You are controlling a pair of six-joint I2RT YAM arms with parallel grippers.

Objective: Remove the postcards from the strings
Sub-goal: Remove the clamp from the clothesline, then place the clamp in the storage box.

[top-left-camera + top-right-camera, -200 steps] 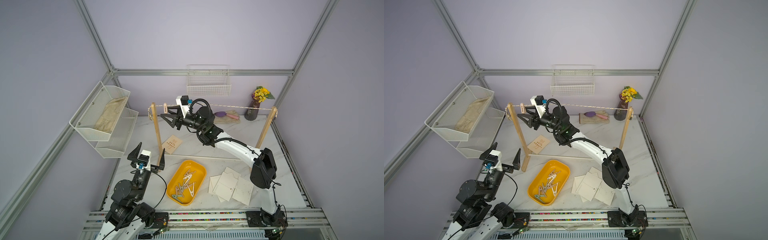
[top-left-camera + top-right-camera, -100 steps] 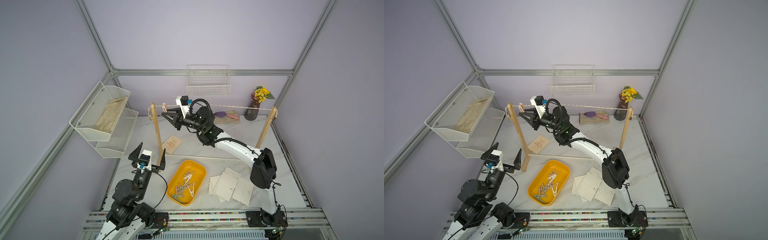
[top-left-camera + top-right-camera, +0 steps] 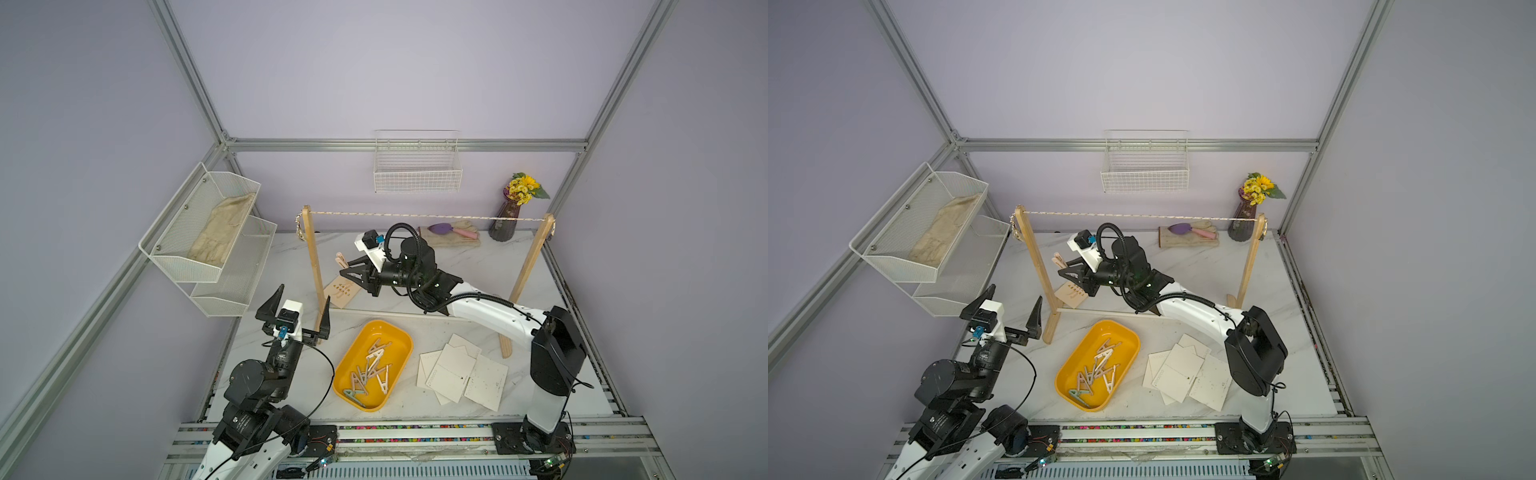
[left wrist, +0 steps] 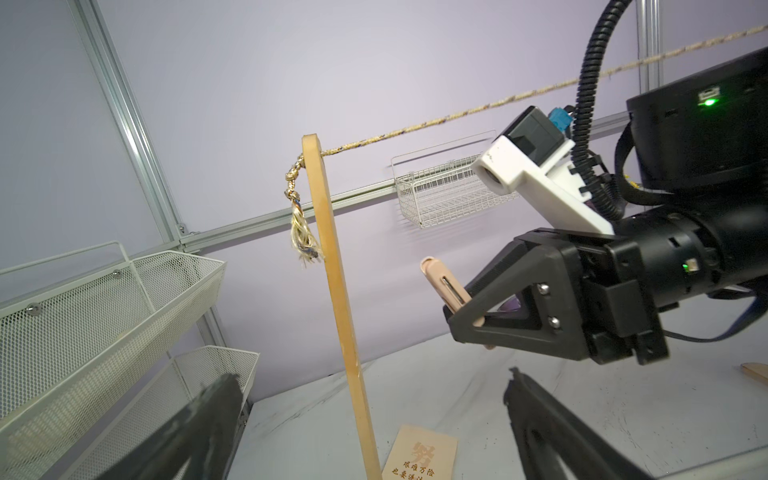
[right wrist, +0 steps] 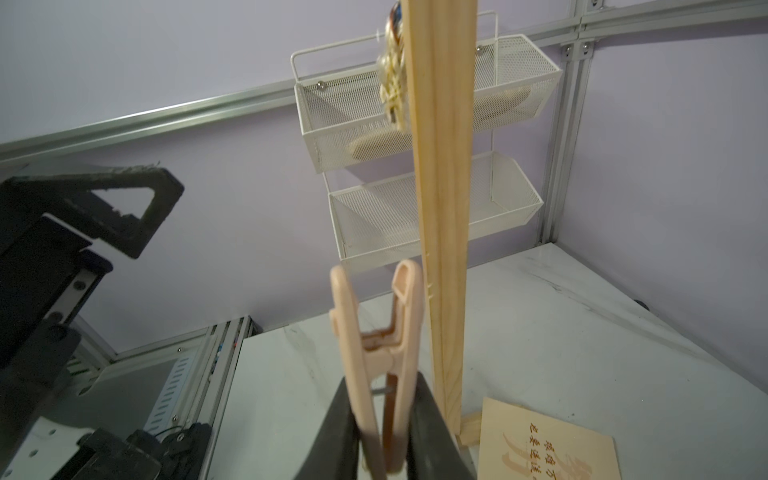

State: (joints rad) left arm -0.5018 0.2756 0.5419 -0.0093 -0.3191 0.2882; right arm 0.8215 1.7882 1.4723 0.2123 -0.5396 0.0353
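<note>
- Your cream-white postcards [image 3: 461,372], faintly dotted, overlap on the tabletop [image 3: 478,257] right of the yellow tray [image 3: 390,330].
- One tan postcard [image 3: 343,293] with orange characters lies by the left post [image 3: 314,257].
- The string [image 3: 415,215] spans both posts.
- Your right fingers [image 5: 428,419] clamp a peach clothespin [image 5: 374,332]; your left fingers [image 3: 272,303] are spread wide.

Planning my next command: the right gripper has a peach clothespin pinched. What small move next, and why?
Probably carry the clothespin in the right gripper over the yellow tray and release: the rope is bare, and other pins lie in that tray.
</note>
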